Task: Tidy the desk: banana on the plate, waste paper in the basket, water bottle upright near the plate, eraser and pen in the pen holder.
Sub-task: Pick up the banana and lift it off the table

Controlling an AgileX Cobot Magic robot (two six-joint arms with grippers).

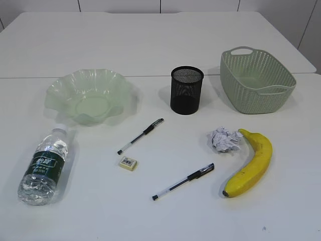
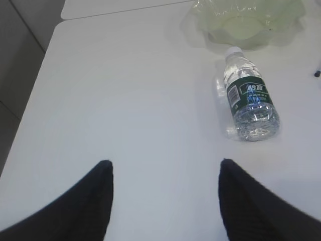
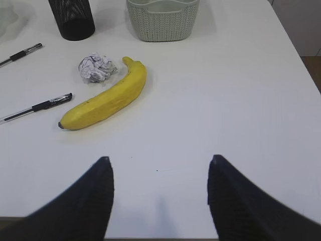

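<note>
Exterior view
Tabletop [image 1: 150, 216]: white, everything laid out on it, no arm in sight.
Plate [image 1: 89, 95]: pale green, wavy-edged, at the back left, nothing on it.
Water bottle [image 1: 44, 165]: lying on its side in front of the plate, cap end toward it.
Pen holder [image 1: 186, 90]: black mesh cup, upright, mid-back, between plate and basket.
Basket [image 1: 257, 79]: grey-green, woven look, back right.
Upper pen [image 1: 141, 136]: lies slantwise in front of the pen holder.
Eraser [image 1: 128, 163]: small, pale, just below that pen's tip.
Lower pen [image 1: 183, 181]: slantwise, nearer the front edge.
Waste paper [image 1: 224, 139]: crumpled ball, just beside the banana's stem end.
Banana [image 1: 250, 164]: yellow, curved, in front of the basket.

Left wrist view
Left claw [image 2: 165, 201]: both dark fingers spread wide, pinching nothing, over bare tabletop.
Water bottle [image 2: 250, 100]: ahead and to the right, well apart from the claw, cap just beside the plate [image 2: 251, 20].

Right wrist view
Right claw [image 3: 160, 201]: fingers spread, nothing between them.
Banana [image 3: 108, 98]: ahead and to the left, apart from the claw, waste paper [image 3: 96, 68] near its stem.
Basket [image 3: 163, 20] and pen holder [image 3: 72, 17]: at the far edge.
Lower pen [image 3: 37, 108]: left of the banana.
</note>
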